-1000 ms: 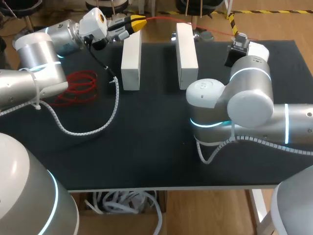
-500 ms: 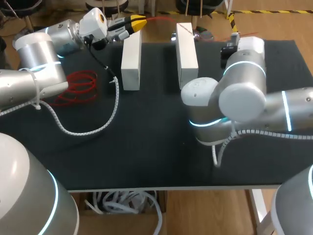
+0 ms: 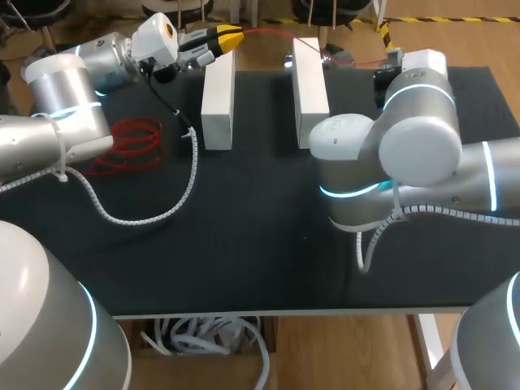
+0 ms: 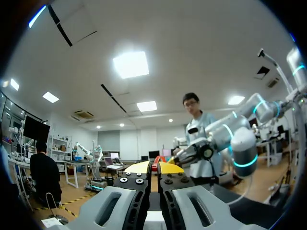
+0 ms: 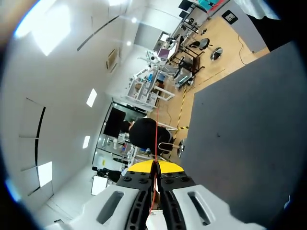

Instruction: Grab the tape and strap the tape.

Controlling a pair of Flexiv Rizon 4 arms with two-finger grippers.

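Red tape point(image 3: 264, 31) runs as a thin line out of the left gripper point(image 3: 221, 37) in the head view. From the yellow tips it goes away from the gripper, over the far end of one of two white blocks point(image 3: 218, 101) point(image 3: 310, 85), to the wrist end of the right arm point(image 3: 418, 138). The right gripper itself is hidden behind that arm here. Both blocks stand on the black table point(image 3: 244, 244). One is just under and ahead of the left gripper. The other is farther along the tape, close beside the right arm. Behind the left gripper, beside its own arm, a red coil point(image 3: 130, 142) lies flat on the table. Whether it joins the stretched tape cannot be told.

In the left wrist view, the left gripper point(image 4: 154, 167) has its yellow tips drawn nearly together, with a bit of the red tape point(image 4: 155, 160) pinched between them. The right arm point(image 4: 242, 143) stands ahead of the fingers and to one side.

In the right wrist view, the right gripper point(image 5: 156, 168) is clamped narrow on the tape point(image 5: 156, 134). The tape leaves the closed tips as a straight red thread running directly ahead, and the table point(image 5: 240, 120) lies beside the fingers.
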